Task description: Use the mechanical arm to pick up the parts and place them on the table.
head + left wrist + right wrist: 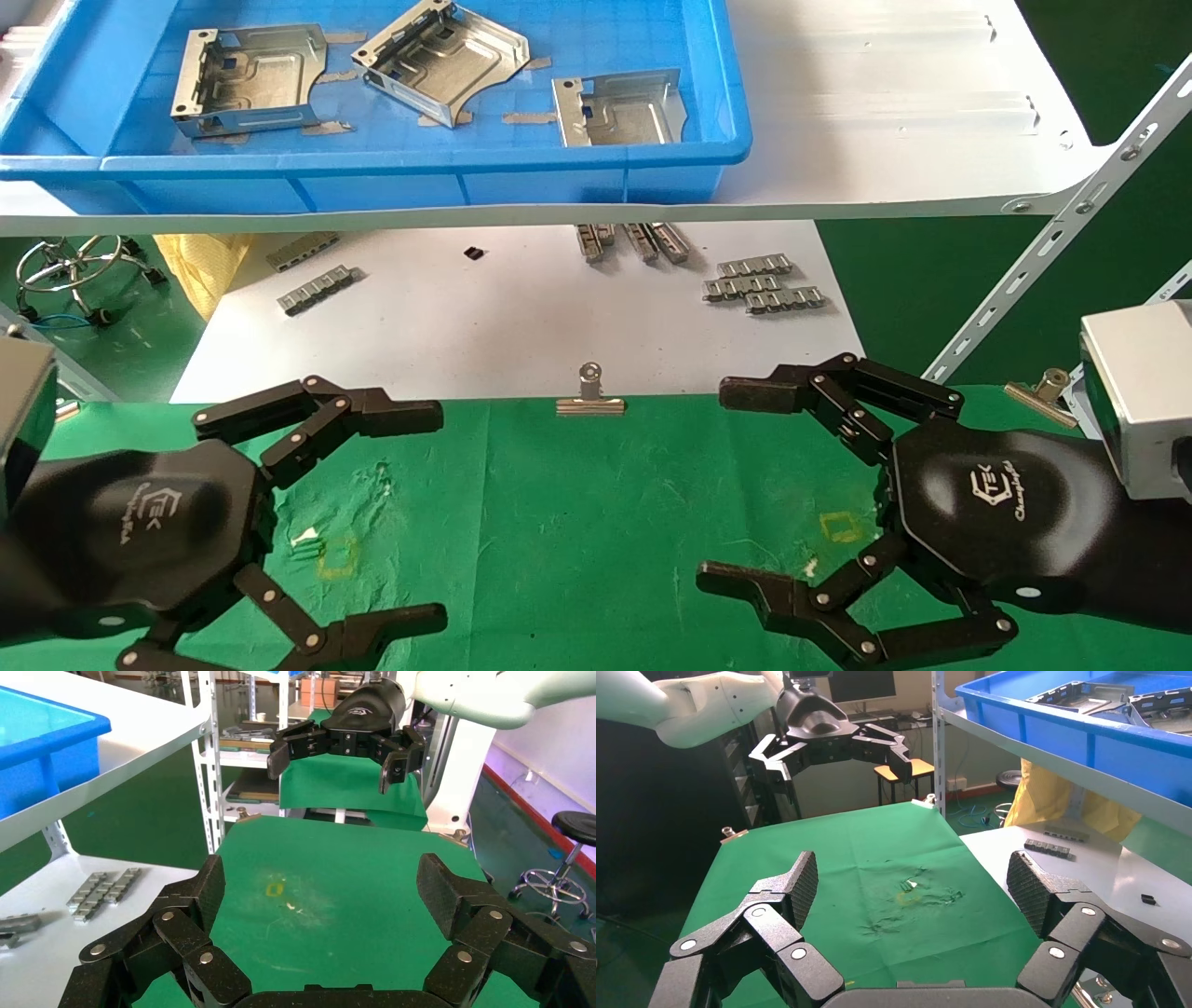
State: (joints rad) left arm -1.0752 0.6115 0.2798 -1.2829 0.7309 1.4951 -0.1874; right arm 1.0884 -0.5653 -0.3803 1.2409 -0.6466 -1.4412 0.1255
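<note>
Both your claws hang wide open and empty over the green counter (577,522): left claw (410,522), right claw (736,489). The parts (619,110) lie ahead and above in the blue tray (419,177); the left claw is nearer this one.

Even, bright overhead light; soft shadow under the white upper shelf board (885,102) falls across the lower white board (521,317). Glare washes out the shelf's right part, and sheen sits on the glossy black right claw (712,494) palm. Near linked fingers (190,952) in wrist views look slightly soft; wrinkled green cloth bench (577,522) evenly lit.
</note>
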